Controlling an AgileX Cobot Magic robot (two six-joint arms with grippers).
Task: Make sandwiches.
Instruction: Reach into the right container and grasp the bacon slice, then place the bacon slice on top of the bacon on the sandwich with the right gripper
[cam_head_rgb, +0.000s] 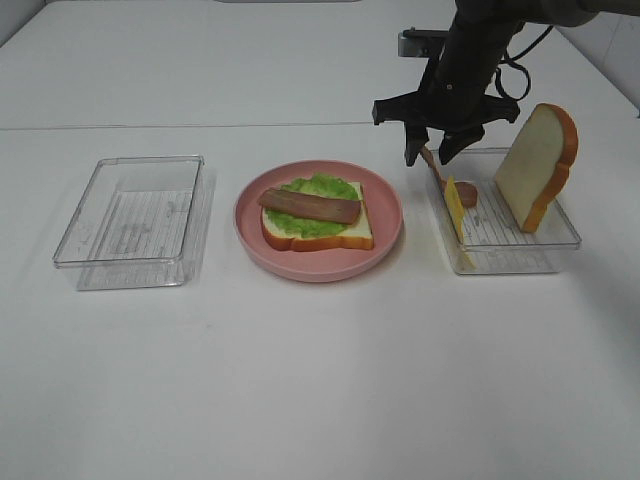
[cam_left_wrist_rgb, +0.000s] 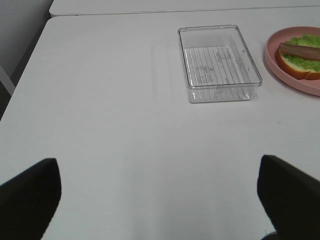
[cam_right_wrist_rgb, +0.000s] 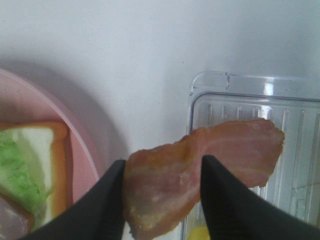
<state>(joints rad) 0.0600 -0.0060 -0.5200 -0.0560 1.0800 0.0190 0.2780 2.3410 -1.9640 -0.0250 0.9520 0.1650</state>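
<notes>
right wrist view: right gripper (cam_right_wrist_rgb: 163, 170), black fingers (cam_right_wrist_rgb: 105, 210) closing on a brown-pink toy bacon strip (cam_right_wrist_rgb: 200, 165) above the clear plastic tray (cam_right_wrist_rgb: 300, 130); left gripper (cam_left_wrist_rgb: 157, 170) gapes. half-built sandwich (cam_head_rgb: 318, 212) on round pink plate (cam_head_rgb: 245, 215) lacks this bacon, yellow cheese slice (cam_head_rgb: 457, 205), white bread slice (cam_head_rgb: 535, 165).

A white table (cam_left_wrist_rgb: 125, 125) fills most of the frame, with a seam (cam_left_wrist_rgb: 175, 11) running across its top edge. The gripper (cam_left_wrist_rgb: 157, 167) stands wide apart, its dark fingers (cam_left_wrist_rgb: 30, 200) sitting one in each lower corner with bare table between them. A clear tray (cam_left_wrist_rgb: 220, 94) with a ribbed floor lies right of centre in the upper half. Near it but apart, a pink plate (cam_left_wrist_rgb: 270, 50) is cut off by the right edge. On the plate lies bread (cam_left_wrist_rgb: 295, 71) topped with lettuce (cam_left_wrist_rgb: 307, 41) and a bacon (cam_left_wrist_rgb: 300, 50) strip.
</notes>
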